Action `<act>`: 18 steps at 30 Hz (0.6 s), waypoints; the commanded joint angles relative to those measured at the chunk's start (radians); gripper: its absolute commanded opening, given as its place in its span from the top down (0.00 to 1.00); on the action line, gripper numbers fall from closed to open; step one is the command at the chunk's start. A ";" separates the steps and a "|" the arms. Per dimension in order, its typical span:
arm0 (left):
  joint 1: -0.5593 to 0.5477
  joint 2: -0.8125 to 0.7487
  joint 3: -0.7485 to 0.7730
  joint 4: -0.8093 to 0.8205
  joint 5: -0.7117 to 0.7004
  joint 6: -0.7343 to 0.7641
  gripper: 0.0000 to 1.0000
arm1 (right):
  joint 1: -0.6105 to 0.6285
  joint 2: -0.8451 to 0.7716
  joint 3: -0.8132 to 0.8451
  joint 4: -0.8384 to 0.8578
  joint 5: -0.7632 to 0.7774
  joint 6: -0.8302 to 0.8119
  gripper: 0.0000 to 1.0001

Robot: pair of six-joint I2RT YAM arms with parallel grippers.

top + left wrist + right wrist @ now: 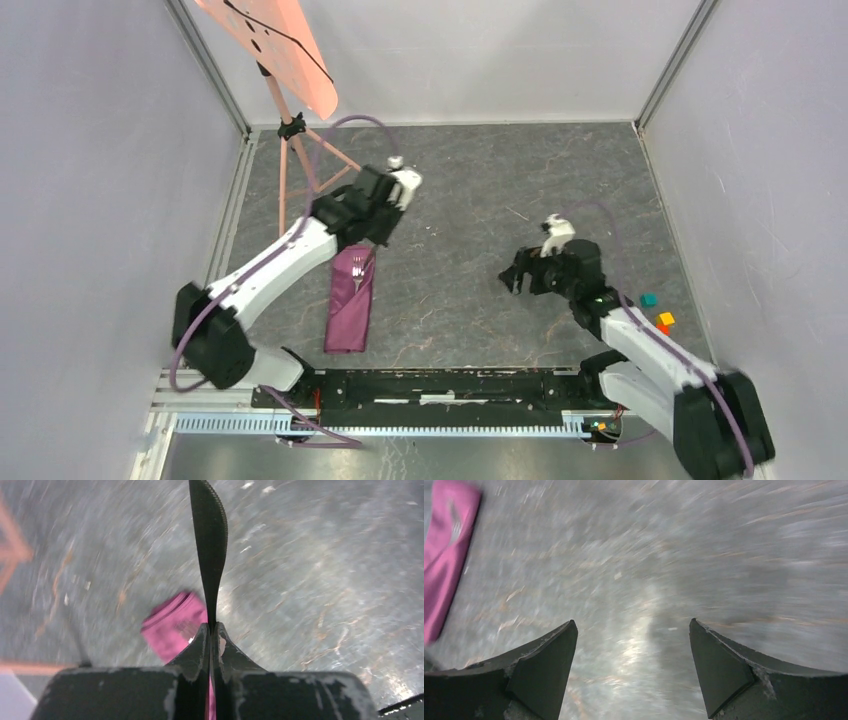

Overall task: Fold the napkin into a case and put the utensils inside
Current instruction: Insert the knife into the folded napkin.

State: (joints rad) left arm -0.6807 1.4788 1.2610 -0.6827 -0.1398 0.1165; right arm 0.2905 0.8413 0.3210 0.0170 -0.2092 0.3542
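Left hand (210, 628) pinches one utensil (209, 540); one fork (358, 270), one case (349, 312).

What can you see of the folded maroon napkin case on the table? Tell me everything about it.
The case is plum-maroon cloth folded into a long, narrow, flat pouch. It lies on the grey table in front of the left arm, running near to far. A silvery fork shows at its far half. The left gripper, shut, is above that end; contact cannot be told. Both wrist views show it only blurred.
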 commanded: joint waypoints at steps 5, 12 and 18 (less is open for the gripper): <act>0.264 -0.221 -0.252 0.052 -0.007 -0.219 0.98 | 0.393 0.476 0.115 0.501 -0.284 0.268 0.13; 0.360 -0.194 -0.322 0.181 0.055 -0.297 0.98 | 0.634 0.902 0.268 0.927 -0.301 0.593 0.22; 0.375 -0.161 -0.351 0.235 0.084 -0.313 0.98 | 0.724 1.110 0.371 1.078 -0.276 0.749 0.35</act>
State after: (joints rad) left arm -0.3134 1.3121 0.9298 -0.5449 -0.0990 -0.1299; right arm 0.9813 1.8866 0.6346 0.9058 -0.4942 0.9630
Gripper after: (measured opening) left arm 0.046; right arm 0.669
